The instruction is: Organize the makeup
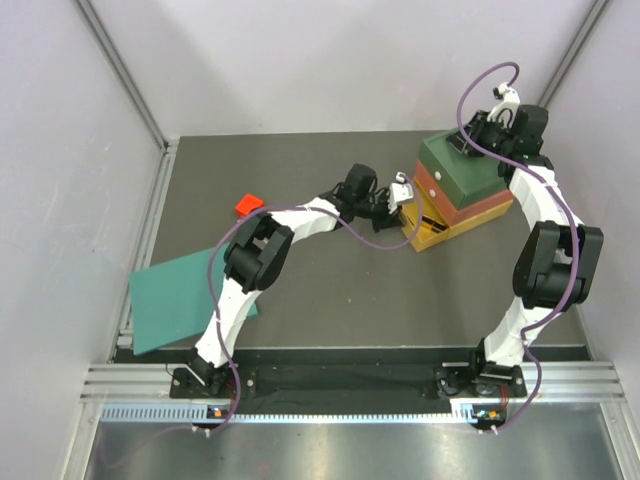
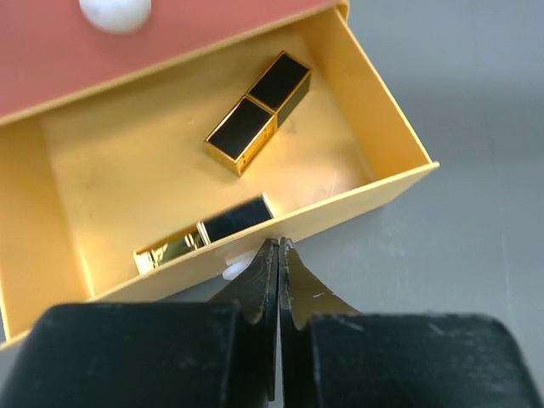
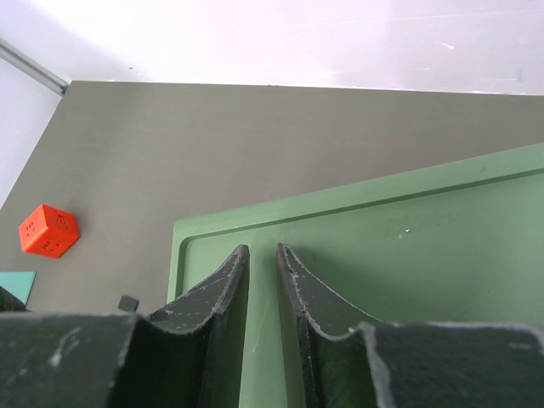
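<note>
The yellow bottom drawer (image 2: 374, 183) of the stacked box (image 1: 462, 175) stands pulled open. Two black-and-gold makeup cases lie inside: one (image 2: 259, 110) in the middle, one (image 2: 204, 234) against the front wall. My left gripper (image 2: 279, 246) is shut, its tips at the outside of that front wall, just right of the drawer's small white knob (image 2: 229, 271); it also shows in the top view (image 1: 403, 190). My right gripper (image 3: 261, 252) rests over the green top (image 3: 425, 255) of the box, jaws a narrow gap apart and empty. No other makeup shows.
The red drawer front (image 2: 170, 51) with its white knob (image 2: 115, 13) is closed above the yellow one. A red cube (image 1: 248, 205) lies on the table left of the box. A teal sheet (image 1: 180, 300) lies at the near left. White walls enclose the table.
</note>
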